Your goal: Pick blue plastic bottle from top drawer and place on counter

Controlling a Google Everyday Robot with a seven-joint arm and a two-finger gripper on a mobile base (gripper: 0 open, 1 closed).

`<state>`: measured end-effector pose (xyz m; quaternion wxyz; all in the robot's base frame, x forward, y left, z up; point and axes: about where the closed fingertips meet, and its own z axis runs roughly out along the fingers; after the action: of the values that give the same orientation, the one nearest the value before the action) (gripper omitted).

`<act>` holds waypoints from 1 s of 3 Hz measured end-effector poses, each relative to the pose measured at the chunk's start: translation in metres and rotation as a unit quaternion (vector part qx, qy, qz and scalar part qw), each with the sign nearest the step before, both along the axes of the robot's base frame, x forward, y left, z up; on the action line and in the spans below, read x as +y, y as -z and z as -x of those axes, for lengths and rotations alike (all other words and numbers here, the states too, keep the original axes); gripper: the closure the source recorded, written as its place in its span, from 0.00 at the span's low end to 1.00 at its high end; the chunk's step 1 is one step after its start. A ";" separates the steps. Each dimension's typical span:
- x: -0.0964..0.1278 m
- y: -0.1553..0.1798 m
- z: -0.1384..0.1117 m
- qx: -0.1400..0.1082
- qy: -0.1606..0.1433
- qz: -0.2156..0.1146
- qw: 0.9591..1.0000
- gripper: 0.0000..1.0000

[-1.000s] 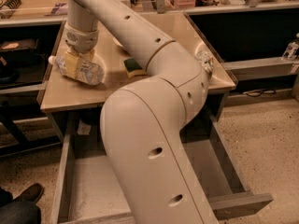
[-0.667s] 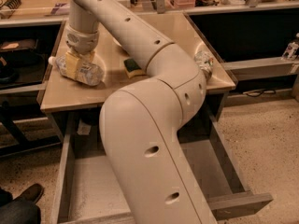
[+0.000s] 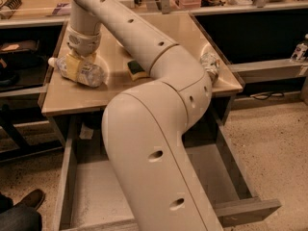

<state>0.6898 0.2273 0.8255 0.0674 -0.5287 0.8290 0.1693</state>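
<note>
The blue plastic bottle [image 3: 89, 74] lies on its side on the left part of the beige counter [image 3: 120, 93], its white cap [image 3: 52, 61] pointing left. My gripper [image 3: 77, 66] comes down on it from above, its yellowish fingers [image 3: 71, 65] opening around the bottle's middle. The bottle rests on the counter surface. The top drawer [image 3: 86, 191] is pulled out below the counter, and my large arm [image 3: 159, 143] hides most of its middle.
A yellow-green sponge [image 3: 136, 70] lies mid-counter. A dented silver can [image 3: 210, 65] sits at the counter's right edge. Dark side shelves flank both sides, with a small bottle [image 3: 300, 49] on the right one. A person's shoe [image 3: 29, 199] is at the lower left.
</note>
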 end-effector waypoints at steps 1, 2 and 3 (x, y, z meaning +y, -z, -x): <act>0.000 0.000 0.000 0.000 0.000 0.000 1.000 0.35; 0.000 0.000 0.000 0.000 0.000 0.000 1.000 0.11; 0.000 0.000 0.000 0.000 0.000 0.000 1.000 0.00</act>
<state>0.6898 0.2273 0.8254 0.0674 -0.5287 0.8290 0.1693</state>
